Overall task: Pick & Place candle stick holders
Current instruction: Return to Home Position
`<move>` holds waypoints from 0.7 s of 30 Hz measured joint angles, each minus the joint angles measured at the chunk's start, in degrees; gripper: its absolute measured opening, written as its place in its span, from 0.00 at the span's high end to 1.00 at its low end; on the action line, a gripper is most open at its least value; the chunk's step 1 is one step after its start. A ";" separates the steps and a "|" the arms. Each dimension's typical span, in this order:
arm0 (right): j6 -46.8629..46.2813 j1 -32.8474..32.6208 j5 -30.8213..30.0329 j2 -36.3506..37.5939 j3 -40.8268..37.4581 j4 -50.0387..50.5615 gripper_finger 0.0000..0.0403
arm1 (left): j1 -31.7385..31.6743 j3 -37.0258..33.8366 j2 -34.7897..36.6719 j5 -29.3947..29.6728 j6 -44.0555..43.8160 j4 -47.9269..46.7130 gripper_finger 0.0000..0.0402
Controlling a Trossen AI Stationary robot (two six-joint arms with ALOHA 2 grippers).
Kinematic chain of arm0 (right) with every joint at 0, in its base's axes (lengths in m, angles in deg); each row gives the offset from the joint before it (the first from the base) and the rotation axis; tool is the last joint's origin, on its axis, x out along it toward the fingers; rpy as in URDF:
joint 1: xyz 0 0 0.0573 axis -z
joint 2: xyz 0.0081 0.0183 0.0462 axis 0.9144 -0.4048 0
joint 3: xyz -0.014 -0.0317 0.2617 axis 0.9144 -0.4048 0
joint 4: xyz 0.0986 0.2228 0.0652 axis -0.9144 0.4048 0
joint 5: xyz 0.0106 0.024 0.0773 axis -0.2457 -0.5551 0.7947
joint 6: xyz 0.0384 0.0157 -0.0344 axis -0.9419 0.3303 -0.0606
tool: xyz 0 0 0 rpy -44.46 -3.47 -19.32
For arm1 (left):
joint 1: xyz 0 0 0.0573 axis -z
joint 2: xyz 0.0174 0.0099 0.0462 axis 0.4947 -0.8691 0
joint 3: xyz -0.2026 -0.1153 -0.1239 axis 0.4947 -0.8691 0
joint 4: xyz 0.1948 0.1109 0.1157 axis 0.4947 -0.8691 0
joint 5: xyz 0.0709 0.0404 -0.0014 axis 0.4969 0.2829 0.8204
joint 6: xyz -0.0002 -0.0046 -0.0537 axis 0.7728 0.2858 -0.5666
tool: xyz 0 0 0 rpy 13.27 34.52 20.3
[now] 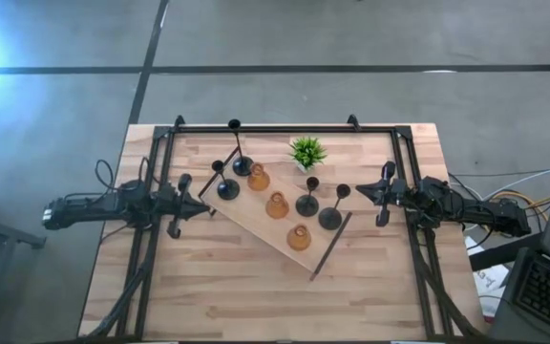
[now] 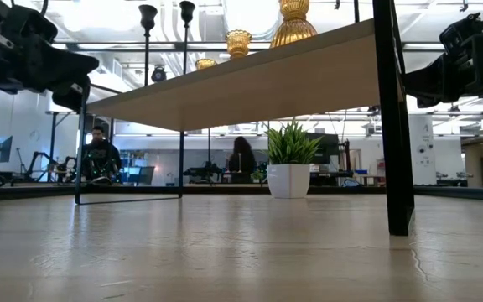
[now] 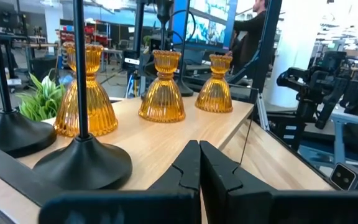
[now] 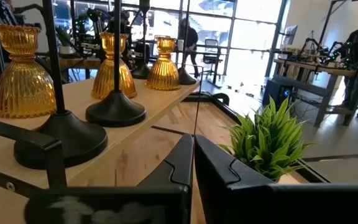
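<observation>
A light wooden tray (image 1: pixel 256 212) lies slantwise in the middle of the table, raised on dark legs (image 2: pixel 392 126). The candle stick holders stand upright on it by their bases: three amber ones (image 1: pixel 276 204) in a row down its middle, and several black ones (image 1: pixel 306 204) with thin stems. My left gripper (image 1: pixel 201 203) is shut and level by the tray's left end, with black bases (image 3: pixel 82 165) and the amber holders (image 3: pixel 161 90) ahead of it. My right gripper (image 1: pixel 363 191) is shut and level off the tray's right side, touching nothing.
A small green potted plant (image 1: pixel 307 153) stands behind the tray toward the far edge, close beside the right gripper's line of sight (image 4: pixel 266 140). A dark frame (image 1: pixel 285 127) runs round the table. Bare wood lies along the near edge (image 1: pixel 256 306). People show in the room beyond (image 2: pixel 99 155).
</observation>
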 joint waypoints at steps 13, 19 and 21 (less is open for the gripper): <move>0.00 0.00 0.00 0.00 0.00 0.00 0.98 | 0.02 -0.49 -0.13 0.04 0.53 0.74 0.96; 0.00 0.00 0.00 0.00 0.00 0.00 0.98 | 0.02 -0.54 -0.15 0.04 -0.18 0.66 0.96; 0.00 0.00 0.00 0.00 0.00 0.00 0.98 | 0.02 -0.54 -0.15 0.02 -0.18 0.69 0.96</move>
